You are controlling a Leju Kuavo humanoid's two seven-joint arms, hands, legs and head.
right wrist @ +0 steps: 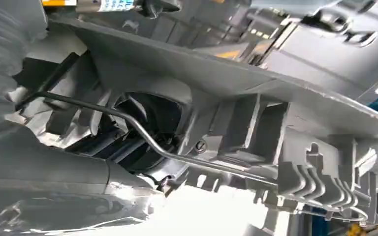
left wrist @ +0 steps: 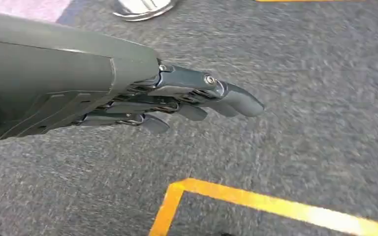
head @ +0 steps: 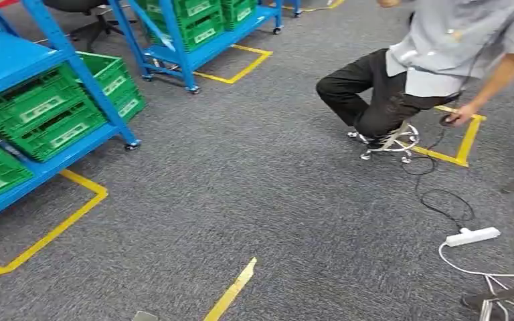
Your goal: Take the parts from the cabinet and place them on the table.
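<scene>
Grey part (right wrist: 256, 113) — seemingly in right hand (right wrist: 54, 182)

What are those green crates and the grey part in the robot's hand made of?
The green crates look like moulded plastic: matte, with latticed sides and pale labels. The grey part also looks like moulded plastic, ribbed and dull, with a thin rod, probably metal, running across it.

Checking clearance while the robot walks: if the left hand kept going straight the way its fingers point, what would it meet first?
Nothing close. In the wrist view the left hand holds nothing, fingers stretched out over grey carpet. The line looks free; the carpet would likely come first, short of the yellow tape, though depth is unclear.
</scene>
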